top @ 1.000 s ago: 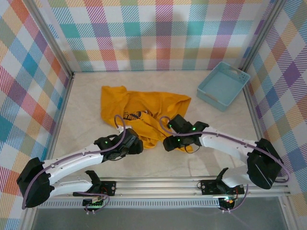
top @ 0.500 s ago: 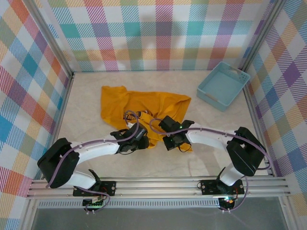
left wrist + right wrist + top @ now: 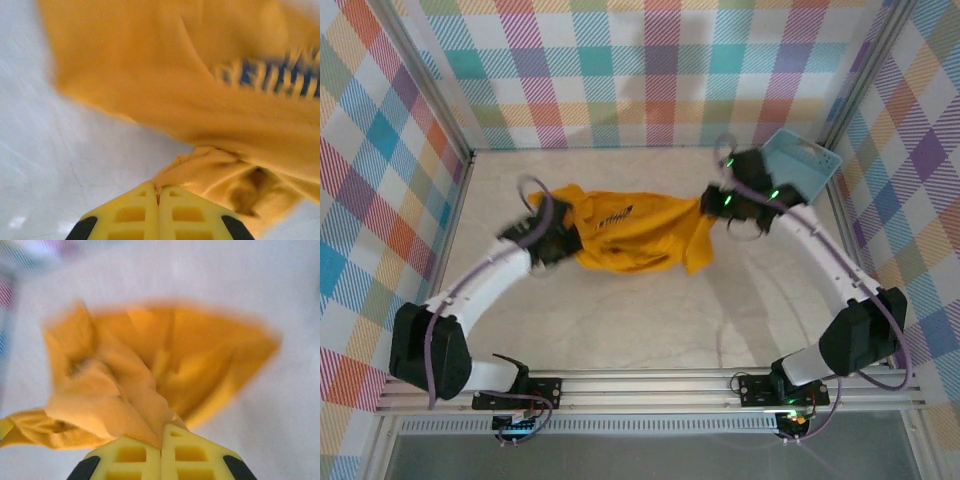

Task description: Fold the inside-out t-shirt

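**A:** From above, where is the t-shirt (image 3: 635, 235)?

**B:** It's over the far half of the desk (image 3: 620, 320), stretched between the left end effector (image 3: 560, 243) and the right end effector (image 3: 712, 207), with the lettering (image 3: 617, 214) facing up. To spread it well, I'd have both pull apart evenly and lower it flat, away from the basket (image 3: 798, 172).

**A:** And the left wrist view?

**B:** The fingers (image 3: 131, 214) are pressed together, with a bunched fold of cloth pinched at their tips.

**A:** The right wrist view?

**B:** There the fingers (image 3: 131, 456) are closed tight on a gathered edge, and the rest fans out, blurred. Neither grip looks deep, so slow moves seem safer.
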### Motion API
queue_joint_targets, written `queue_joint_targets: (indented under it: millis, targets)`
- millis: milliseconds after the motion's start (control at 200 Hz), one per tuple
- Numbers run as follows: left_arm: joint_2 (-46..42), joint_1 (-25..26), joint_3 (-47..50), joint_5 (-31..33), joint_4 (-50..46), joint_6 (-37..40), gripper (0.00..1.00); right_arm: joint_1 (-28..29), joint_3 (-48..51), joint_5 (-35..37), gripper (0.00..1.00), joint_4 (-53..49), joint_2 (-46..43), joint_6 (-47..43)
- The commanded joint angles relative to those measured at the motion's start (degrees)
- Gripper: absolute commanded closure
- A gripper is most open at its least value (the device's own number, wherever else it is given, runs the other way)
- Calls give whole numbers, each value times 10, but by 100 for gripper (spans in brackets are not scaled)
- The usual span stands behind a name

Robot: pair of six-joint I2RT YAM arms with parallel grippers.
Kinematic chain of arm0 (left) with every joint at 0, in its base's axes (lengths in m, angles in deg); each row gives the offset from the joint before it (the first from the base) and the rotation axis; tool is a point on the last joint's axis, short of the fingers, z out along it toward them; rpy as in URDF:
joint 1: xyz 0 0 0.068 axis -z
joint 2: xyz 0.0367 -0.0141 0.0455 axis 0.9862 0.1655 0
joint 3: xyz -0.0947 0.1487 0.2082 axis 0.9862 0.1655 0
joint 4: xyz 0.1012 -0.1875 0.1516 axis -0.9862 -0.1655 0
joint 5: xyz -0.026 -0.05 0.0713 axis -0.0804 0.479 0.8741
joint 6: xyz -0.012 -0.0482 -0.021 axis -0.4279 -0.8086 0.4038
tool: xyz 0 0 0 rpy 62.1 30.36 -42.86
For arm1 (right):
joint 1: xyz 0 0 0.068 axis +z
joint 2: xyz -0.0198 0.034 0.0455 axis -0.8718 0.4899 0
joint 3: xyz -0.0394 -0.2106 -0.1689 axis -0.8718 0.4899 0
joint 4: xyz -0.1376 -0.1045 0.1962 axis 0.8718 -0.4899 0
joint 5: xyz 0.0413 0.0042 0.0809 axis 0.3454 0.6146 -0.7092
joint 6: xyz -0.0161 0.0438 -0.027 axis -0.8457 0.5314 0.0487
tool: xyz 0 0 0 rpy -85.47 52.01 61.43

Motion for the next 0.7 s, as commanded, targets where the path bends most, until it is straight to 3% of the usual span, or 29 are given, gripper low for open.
queue_joint_targets:
  millis: [0, 140, 195, 245, 315, 485, 590, 695]
  targets:
    - [68, -126, -298, -34, -145, 30, 100, -70, -181, -109, 100, -19, 50, 69]
    - [210, -158, -741, -27, -304, 52, 100, -115, -369, -131, 100, -71, 103, 88]
    - [237, -161, -834, -34, -336, 66, 100, -123, -376, -145, 100, -71, 96, 86]
    - [229, -160, -838, -33, -351, 69, 100, -125, -353, -147, 100, -68, 77, 76]
    - [171, -161, -717, -50, -326, 71, 100, -125, -279, -155, 100, -46, 36, 66]
    - [-77, -147, -216, -132, -129, 6, 100, -125, -2, -177, 100, 31, -93, 76]
    - [-170, -86, 32, -141, -62, -40, 100, -124, 172, -173, 100, 46, -160, 81]
    - [-173, -10, 208, -146, -3, -53, 98, -126, 323, -147, 100, 49, -205, 87]
